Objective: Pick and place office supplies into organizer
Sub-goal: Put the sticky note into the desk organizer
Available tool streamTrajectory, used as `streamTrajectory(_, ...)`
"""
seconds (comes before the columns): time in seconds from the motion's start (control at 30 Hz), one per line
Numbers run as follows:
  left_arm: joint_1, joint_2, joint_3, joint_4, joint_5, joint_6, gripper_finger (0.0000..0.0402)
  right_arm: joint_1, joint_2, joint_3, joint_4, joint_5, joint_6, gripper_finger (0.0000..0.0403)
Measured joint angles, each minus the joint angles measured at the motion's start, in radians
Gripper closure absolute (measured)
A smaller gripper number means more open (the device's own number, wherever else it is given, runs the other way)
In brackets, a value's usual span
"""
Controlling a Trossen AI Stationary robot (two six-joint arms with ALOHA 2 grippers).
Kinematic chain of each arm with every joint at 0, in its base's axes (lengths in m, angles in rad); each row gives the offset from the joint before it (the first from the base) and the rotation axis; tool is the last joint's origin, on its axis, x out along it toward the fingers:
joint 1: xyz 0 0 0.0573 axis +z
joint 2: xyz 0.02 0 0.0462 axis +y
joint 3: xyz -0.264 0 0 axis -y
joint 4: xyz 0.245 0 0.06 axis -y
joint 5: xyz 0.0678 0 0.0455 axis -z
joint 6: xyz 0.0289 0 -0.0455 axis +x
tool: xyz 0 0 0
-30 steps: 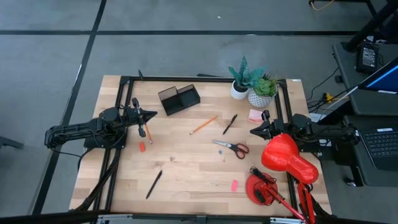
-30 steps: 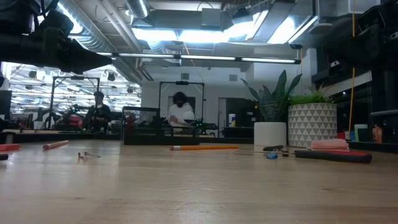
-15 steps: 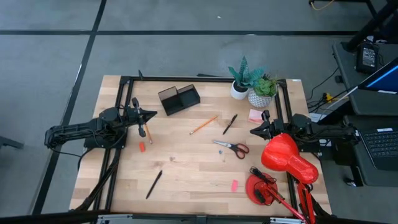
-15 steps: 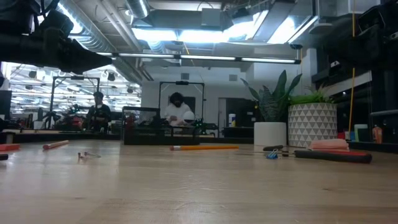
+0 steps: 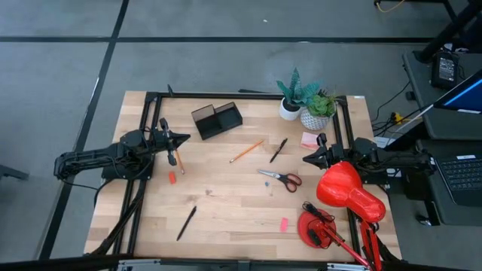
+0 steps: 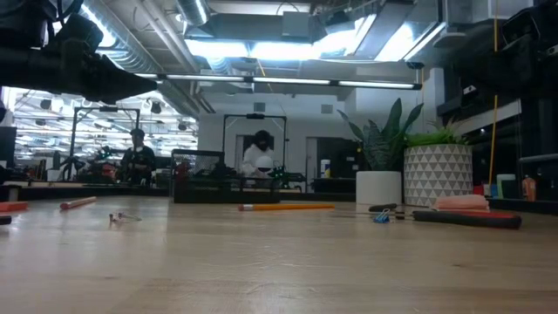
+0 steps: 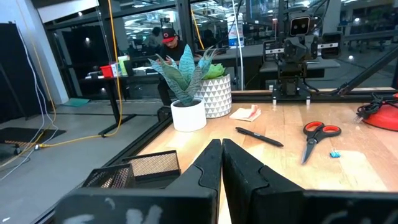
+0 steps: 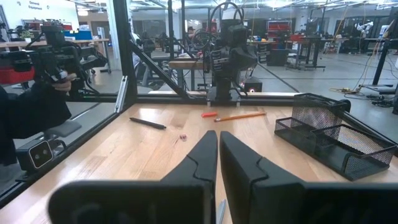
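On the table, both arms parked; nothing has moved, sorting not begun.

Left gripper [image 5: 184,138], centre-left of the high view, unchanged over the last second: fingers pressed together, empty. Nearest items: pencil stub [image 5: 180,162] just below the tips, small red eraser [image 5: 172,178] lower still. Organizer [image 5: 217,119] up and right of the tips, near, not touching, empty as far as can be seen. Orange pencil [image 5: 247,150] and black pen [image 5: 279,149] lie mid-table; scissors [image 5: 281,178] below them; second pen [image 5: 186,223] and pink eraser [image 5: 284,223] toward the lower edge. Right gripper [image 5: 306,159], centre-right, likewise unmoved, fingers together, empty; sticky pad [image 5: 309,140] just above it.
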Motion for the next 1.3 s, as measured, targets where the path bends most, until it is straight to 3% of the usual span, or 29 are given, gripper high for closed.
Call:
streamTrajectory(0.3,0.000,0.000,0.000,0.004,0.003,0.017,0.0396,0.000,0.000,0.000,-0.009,0.000,0.001,0.0379)
streamTrajectory(0.53,0.000,0.000,0.000,0.008,0.114,0.012,0.0400,0.000,0.000,0.000,-0.009,0.000,0.003,0.0379)
streamTrajectory(0.8,0.000,0.000,0.000,0.058,0.145,-0.026,0.0400,0.000,0.000,0.000,-0.011,0.065,0.086,0.0380)
streamTrajectory(0.97,0.000,0.004,0.004,0.066,0.161,-0.027,0.0400,0.000,0.002,0.020,-0.036,0.069,0.057,0.0380)
streamTrajectory(1.3,0.000,0.125,0.047,0.068,0.144,-0.034,0.0399,0.000,0.084,0.139,-0.117,0.116,0.005,0.0398)
